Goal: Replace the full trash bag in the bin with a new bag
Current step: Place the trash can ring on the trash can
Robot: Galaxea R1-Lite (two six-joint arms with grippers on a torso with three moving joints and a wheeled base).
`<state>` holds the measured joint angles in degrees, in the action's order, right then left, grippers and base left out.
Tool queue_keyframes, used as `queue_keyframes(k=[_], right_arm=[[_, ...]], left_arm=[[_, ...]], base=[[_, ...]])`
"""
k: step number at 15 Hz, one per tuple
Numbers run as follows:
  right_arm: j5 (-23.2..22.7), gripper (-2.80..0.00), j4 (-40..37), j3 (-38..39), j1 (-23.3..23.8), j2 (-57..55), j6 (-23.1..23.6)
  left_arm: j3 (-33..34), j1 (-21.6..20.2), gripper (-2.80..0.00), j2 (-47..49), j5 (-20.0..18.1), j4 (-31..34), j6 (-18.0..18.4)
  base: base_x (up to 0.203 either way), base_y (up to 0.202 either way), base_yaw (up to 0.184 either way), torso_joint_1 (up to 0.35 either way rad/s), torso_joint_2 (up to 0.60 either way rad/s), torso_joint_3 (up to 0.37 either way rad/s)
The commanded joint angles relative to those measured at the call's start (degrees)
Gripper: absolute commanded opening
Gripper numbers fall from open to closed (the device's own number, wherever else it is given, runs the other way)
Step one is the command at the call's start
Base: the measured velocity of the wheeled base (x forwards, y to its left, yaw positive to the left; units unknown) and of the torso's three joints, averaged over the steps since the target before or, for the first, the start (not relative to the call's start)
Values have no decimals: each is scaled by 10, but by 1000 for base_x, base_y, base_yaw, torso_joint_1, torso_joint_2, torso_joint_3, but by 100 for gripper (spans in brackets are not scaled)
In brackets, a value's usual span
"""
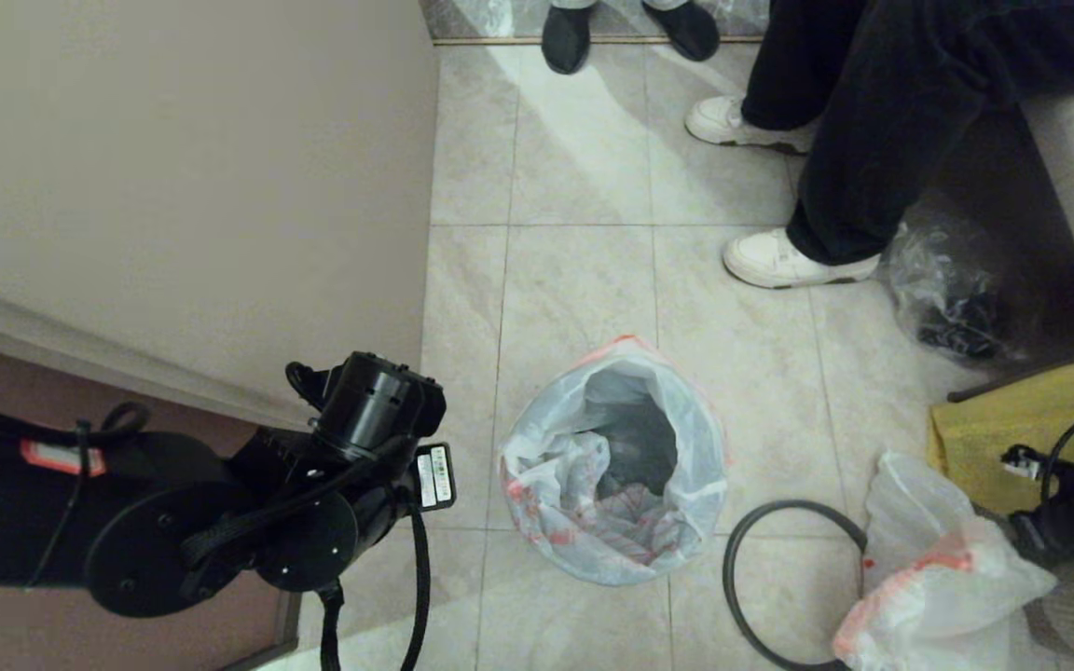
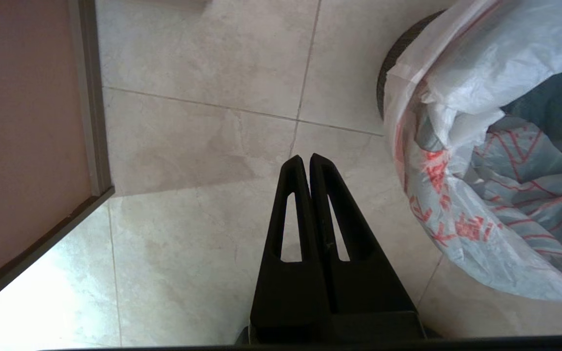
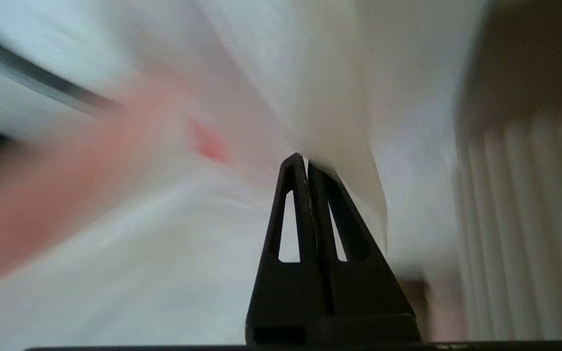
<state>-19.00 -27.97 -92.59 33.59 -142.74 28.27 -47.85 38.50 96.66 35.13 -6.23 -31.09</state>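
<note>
Now my left gripper (image 2: 305, 158) hangs over the pale floor tiles (image 2: 203, 146), jaws pressed together on nothing, just beside the bin (image 1: 613, 461). Thin crinkled white film with red print, the new bag (image 1: 537, 457), lines that round bin. Further right lie a grey ring (image 1: 784, 582) and the lumpy full bag (image 1: 938, 578), where my right gripper (image 3: 305, 158) sits closed against white plastic.

1. head view looks steeply down on the tiled floor (image 1: 574, 270) from well above
2. left wrist view faces the floor closer in (sharing the new bag (image 1: 613, 461) (image 2: 481, 161))
3. right wrist view sits close against blurred white plastic (image 3: 173, 253)
</note>
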Motion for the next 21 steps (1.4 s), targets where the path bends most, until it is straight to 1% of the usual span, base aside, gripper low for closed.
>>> queue_keyframes(k=[1,2,3,4,6,7,8,9,10,11,13,14,15,16,17,19,20,21], right_arm=[[-142,-280,-1,-2,-20,70,-35],[-180,-280,0,0,-33,90,-61],[-205,-280,0,5,-51,107,-86],[-227,-280,2,19,-58,126,-101],[-290,-280,2,43,-62,156,-110],[-298,-280,1,66,-68,164,-108],[-295,-280,1,91,-83,168,-102],[-281,-280,1,116,-99,170,-85],[-253,-280,1,137,-124,166,-55],[-234,-280,2,153,-147,160,-35],[-225,-280,3,165,-190,161,-30],[-220,-280,4,167,-213,161,-34],[-198,-280,7,164,-240,156,-46],[-146,-280,21,161,-265,137,-75],[-108,-280,54,160,-282,118,-123],[-56,-280,110,158,-302,89,-240],[-2,-280,120,153,-310,70,-273],[33,-280,124,144,-313,50,-290]], left_arm=[[-1,2,-280,2,2,-1,-2],[-1,2,-280,6,2,-2,-3],[-1,3,-280,13,2,-4,-5],[0,6,-280,22,2,-4,-7],[-1,11,-280,35,3,-10,-7],[-1,13,-280,35,3,-15,-7],[-1,16,-280,37,3,-16,-7],[0,20,-280,38,3,-16,-8],[1,21,-280,41,3,-16,-10],[1,19,-280,41,4,-17,-13],[1,11,-280,52,5,-18,-14],[1,8,-280,58,4,-18,-20],[0,8,-280,64,4,-18,-30],[0,7,-280,67,4,-18,-35],[1,5,-280,67,4,-18,-35],[2,-5,-280,64,3,-18,-36],[2,-8,-280,67,2,-18,-36],[1,-9,-280,68,2,-18,-36]], base=[[0,0,0,0,0,0],[0,0,0,0,0,0],[0,0,0,0,0,0],[0,0,0,0,0,0],[0,0,0,0,0,0],[0,0,0,0,0,0],[0,0,0,0,0,0],[0,0,0,0,0,0],[0,0,0,0,0,0],[0,0,0,0,0,0],[0,0,0,0,0,0],[0,0,0,0,0,0],[0,0,0,0,0,0],[0,0,0,0,0,0],[0,0,0,0,0,0],[0,0,0,0,0,0],[0,0,0,0,0,0],[0,0,0,0,0,0]])
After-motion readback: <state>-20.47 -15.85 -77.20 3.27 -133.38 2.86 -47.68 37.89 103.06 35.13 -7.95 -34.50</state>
